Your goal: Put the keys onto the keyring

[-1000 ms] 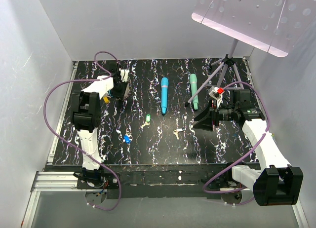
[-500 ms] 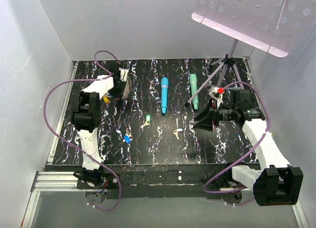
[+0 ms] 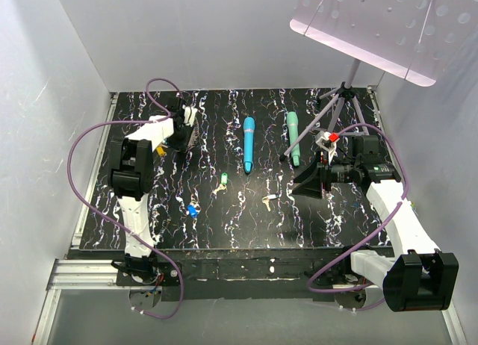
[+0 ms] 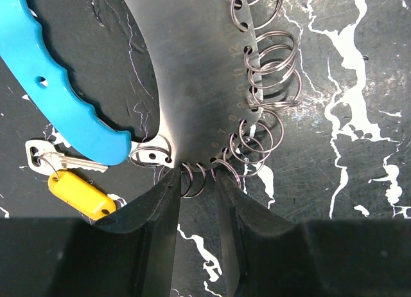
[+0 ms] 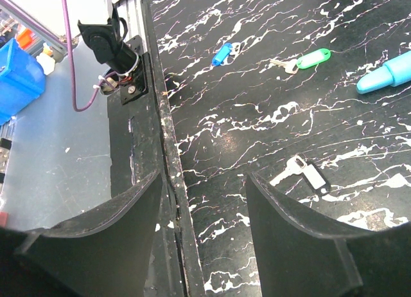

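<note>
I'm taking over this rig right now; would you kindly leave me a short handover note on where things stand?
Left gripper: jaws narrow around a small ring of the keyring; grip unclear.
Right gripper: open, empty, touching nothing.
Yellow key lies beside the keyring; green key, blue key and cream key lie loose, well apart from it.
Done: no key visibly threaded.
Left: all four.

The table (image 3: 239, 219) is black with white veins; the keyring (image 4: 64, 98) is bright blue and steel grey; one key (image 4: 77, 193) has a yellow tag.
</note>
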Tool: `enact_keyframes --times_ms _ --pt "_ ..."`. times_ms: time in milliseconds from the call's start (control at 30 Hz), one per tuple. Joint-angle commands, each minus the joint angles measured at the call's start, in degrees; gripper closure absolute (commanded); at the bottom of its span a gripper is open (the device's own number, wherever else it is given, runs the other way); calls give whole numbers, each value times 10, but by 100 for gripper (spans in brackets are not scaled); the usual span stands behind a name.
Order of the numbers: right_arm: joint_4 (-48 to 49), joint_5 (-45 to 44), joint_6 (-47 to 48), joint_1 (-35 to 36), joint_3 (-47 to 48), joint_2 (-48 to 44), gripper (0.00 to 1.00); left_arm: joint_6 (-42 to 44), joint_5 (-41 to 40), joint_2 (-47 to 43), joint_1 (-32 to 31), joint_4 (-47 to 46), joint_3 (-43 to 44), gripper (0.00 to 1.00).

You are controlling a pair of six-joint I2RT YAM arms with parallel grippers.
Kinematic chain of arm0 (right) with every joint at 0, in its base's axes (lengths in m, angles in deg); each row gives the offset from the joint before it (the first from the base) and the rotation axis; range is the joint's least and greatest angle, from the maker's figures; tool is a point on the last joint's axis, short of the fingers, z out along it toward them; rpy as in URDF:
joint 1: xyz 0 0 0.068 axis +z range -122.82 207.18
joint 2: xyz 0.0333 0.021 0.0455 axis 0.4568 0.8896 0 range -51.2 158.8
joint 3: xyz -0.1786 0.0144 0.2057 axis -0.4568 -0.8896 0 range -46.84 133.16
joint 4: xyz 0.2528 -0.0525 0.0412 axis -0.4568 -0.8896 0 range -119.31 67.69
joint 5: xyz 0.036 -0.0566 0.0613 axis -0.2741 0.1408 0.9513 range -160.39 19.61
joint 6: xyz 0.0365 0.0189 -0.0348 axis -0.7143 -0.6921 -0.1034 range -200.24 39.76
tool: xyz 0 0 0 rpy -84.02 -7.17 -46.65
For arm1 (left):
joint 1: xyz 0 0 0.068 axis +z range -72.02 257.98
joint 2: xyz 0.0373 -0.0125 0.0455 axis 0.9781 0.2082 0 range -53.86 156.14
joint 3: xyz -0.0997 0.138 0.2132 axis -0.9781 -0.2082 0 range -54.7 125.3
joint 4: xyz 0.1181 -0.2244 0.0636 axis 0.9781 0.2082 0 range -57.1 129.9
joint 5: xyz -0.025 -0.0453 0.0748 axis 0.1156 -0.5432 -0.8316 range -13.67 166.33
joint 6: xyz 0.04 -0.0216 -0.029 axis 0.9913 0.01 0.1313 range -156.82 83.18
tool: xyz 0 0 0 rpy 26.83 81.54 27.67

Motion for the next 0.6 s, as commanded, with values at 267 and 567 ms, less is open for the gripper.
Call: enact_keyframes --times_ms 267,567 --pt "-6 19 11 3 13 -5 37 12 -38 -18 -2 -21 -4 75" --pt "-7 20 13 4 13 -3 37 2 -32 -50 -6 -27 -23 94"
